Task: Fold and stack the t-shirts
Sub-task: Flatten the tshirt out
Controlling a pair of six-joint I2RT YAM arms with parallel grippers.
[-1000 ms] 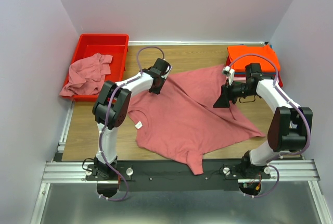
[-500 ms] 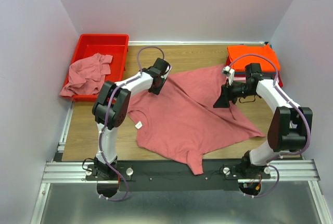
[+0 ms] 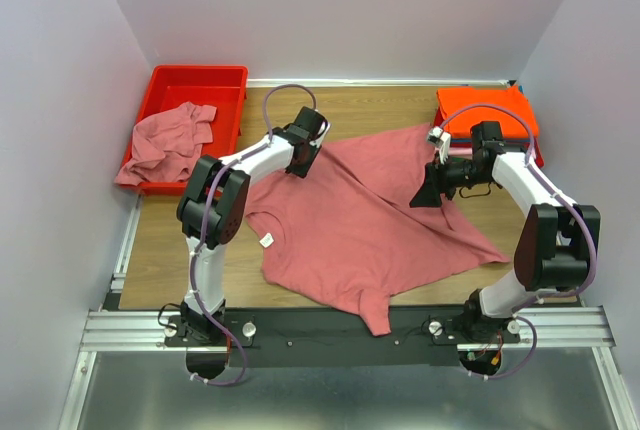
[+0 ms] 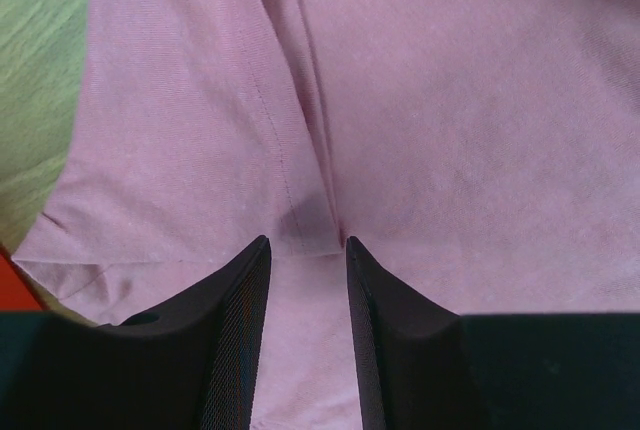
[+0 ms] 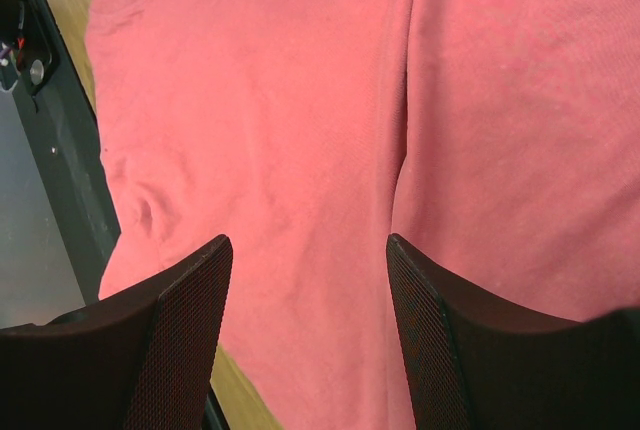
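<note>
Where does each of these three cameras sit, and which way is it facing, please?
Top external: above and behind the arms, looking down on the table, the spread pink t-shirt and the red bin; both arms and bases show.
Left wrist: on the left arm, looking down at a shirt seam; the fingers of the left hand show, apart.
Right wrist: on the right arm, looking down on the shirt; the fingers of the right hand show, wide apart.
Shared: all three see that pink t-shirt.
</note>
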